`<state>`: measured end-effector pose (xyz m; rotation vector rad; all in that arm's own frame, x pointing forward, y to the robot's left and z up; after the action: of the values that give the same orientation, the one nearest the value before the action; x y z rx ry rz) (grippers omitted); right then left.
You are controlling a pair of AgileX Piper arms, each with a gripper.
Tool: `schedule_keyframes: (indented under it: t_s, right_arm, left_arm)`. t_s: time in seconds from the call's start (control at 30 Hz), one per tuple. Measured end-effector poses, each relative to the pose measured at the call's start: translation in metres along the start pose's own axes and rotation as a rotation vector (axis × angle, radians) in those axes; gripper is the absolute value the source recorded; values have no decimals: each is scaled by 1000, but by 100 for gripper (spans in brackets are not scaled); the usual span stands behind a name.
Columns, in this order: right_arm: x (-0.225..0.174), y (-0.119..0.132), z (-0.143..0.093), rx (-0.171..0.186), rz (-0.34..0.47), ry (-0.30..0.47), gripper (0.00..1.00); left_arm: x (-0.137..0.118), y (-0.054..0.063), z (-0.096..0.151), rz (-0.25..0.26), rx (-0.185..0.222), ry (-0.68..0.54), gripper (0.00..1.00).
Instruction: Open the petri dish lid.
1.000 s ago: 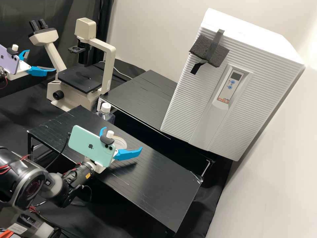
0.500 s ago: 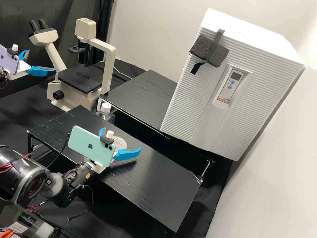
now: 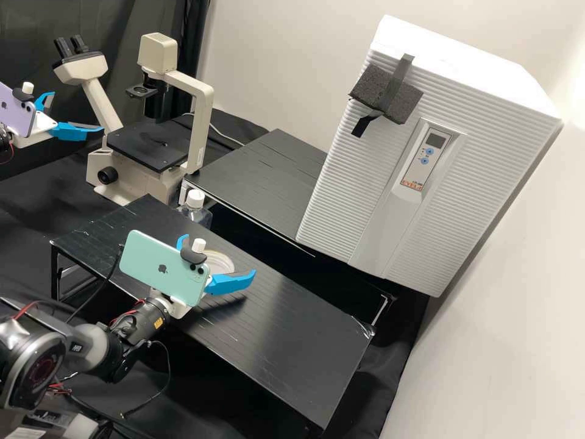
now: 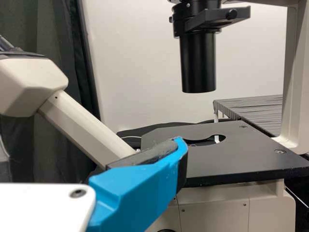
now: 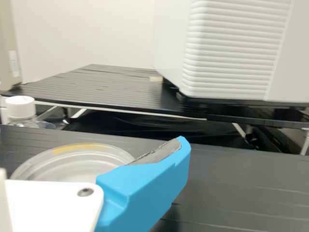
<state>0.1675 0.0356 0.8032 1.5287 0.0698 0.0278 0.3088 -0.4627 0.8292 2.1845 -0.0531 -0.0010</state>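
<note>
The job looks to be at the approach: the right gripper (image 3: 217, 256) is by the petri dish (image 3: 220, 263), but has no hold on it. The lid (image 5: 72, 166) appears to be on, though clear plastic makes that a judgement. Next, the right gripper probably needs to line up with the rim, close gently on the lid's edge alone and lift (too low a grip could bring the base up too).

The dish lies flat on the black counter (image 3: 292, 341), just beyond the right gripper and, in the high view, between its two spread fingers. In the right wrist view one blue finger (image 5: 149, 186) overlaps the near side of the dish; whether they touch I cannot tell. The left gripper (image 3: 76, 111) is also open and empty, well apart from the dish, over by the microscope (image 3: 149, 143).
</note>
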Motion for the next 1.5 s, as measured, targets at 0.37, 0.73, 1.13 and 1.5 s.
schedule_keyframes:
  t_s: [0.37, 0.73, 1.13, 1.5]
  right_arm:
    - [4, -8, 2, -3, -39, -6, 100]
    - [5, 2, 12, -16, -11, -17, 100]
    - [-6, 12, 8, 5, 4, -36, 100]
    - [-9, 12, 5, 9, -2, -35, 100]
  left_arm:
    - [0, 0, 0, 0, 0, 0, 100]
    - [0, 0, 0, 0, 0, 0, 100]
    - [0, 0, 0, 0, 0, 0, 100]
    - [0, 0, 0, 0, 0, 0, 100]
